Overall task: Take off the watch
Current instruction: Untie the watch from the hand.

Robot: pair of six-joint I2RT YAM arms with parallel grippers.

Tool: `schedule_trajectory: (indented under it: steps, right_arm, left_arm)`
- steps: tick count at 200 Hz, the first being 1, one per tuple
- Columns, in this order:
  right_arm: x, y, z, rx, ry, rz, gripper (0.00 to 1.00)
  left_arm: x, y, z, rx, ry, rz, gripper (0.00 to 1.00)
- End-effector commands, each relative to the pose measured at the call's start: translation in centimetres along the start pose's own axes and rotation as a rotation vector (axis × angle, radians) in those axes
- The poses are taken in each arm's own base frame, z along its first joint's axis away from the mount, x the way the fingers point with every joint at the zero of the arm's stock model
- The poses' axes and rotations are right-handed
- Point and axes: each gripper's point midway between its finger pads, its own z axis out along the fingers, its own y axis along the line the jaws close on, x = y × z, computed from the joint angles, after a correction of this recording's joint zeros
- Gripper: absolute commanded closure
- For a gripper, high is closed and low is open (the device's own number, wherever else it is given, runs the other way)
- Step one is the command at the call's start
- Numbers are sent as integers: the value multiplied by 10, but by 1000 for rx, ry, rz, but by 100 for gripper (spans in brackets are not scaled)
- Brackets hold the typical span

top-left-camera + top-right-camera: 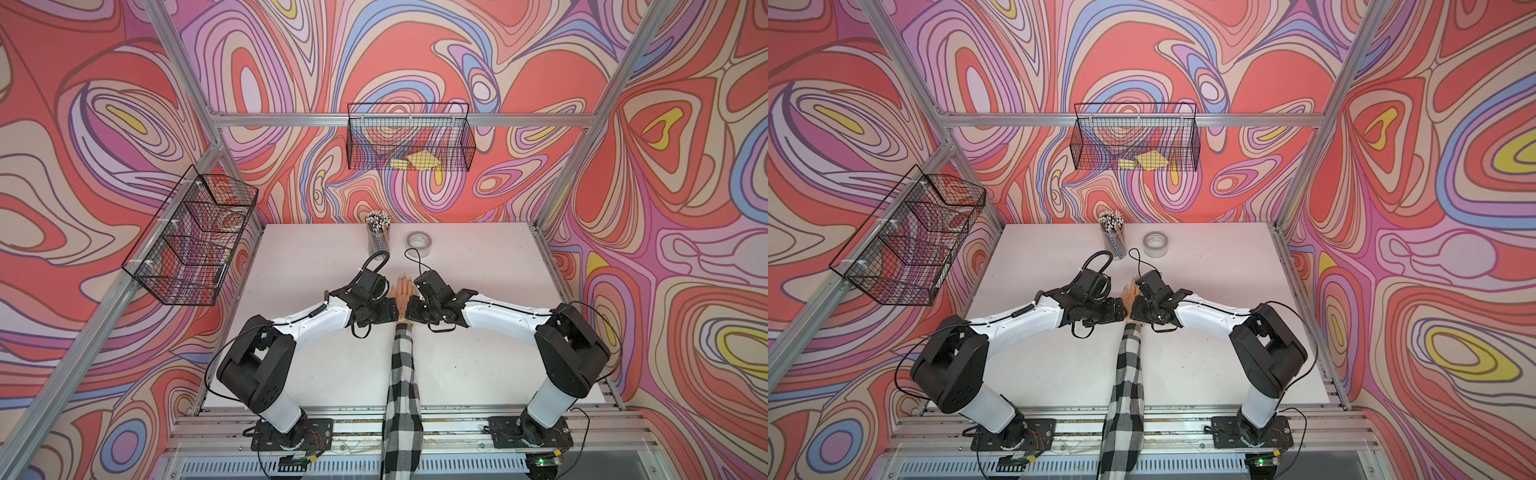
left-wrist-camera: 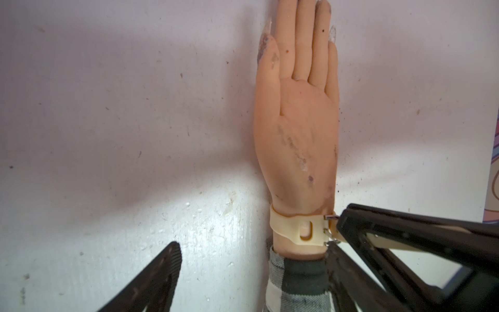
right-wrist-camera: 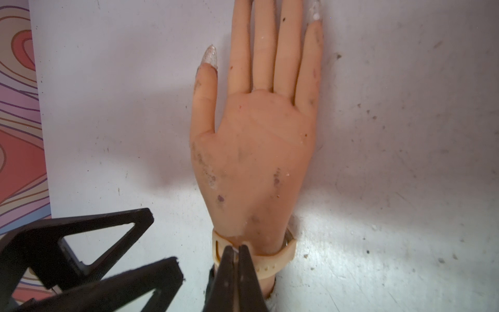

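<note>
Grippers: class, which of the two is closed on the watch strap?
The right gripper, pinched shut on the strap of the watch worn by the mannequin hand. The left gripper stands open beside it, holding nothing.

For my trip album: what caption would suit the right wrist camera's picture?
Right gripper pinches the watch strap at the mannequin hand's wrist; left gripper stands open alongside.

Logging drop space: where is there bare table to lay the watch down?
Bare table: far corners, left of the pencil cup and right of the tape roll; also either side of the plaid sleeve. Crowded: around the watch, between left gripper and right gripper.
</note>
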Motion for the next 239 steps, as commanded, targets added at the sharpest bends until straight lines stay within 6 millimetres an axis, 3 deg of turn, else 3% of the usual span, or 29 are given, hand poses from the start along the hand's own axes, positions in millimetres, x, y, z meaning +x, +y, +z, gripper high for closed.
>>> schedule_trajectory:
  steps: [1, 104, 182, 224, 239]
  right_arm:
    - [-2, -4, -4, 12, -18, 4, 100]
    - [-2, -4, -2, 14, -16, 6, 100]
    - [-7, -1, -6, 23, -26, 5, 100]
    - [-18, 6, -20, 17, -61, 0, 93]
    - [-23, 10, -28, 5, -78, 0, 85]
  left_arm:
    - [-7, -10, 4, 38, -8, -20, 15]
    - [-6, -34, 16, 105, -6, -19, 16]
    - [2, -20, 23, 47, 8, -22, 16]
    - [5, -10, 22, 6, 9, -20, 16]
    - [6, -9, 22, 4, 8, -18, 16]
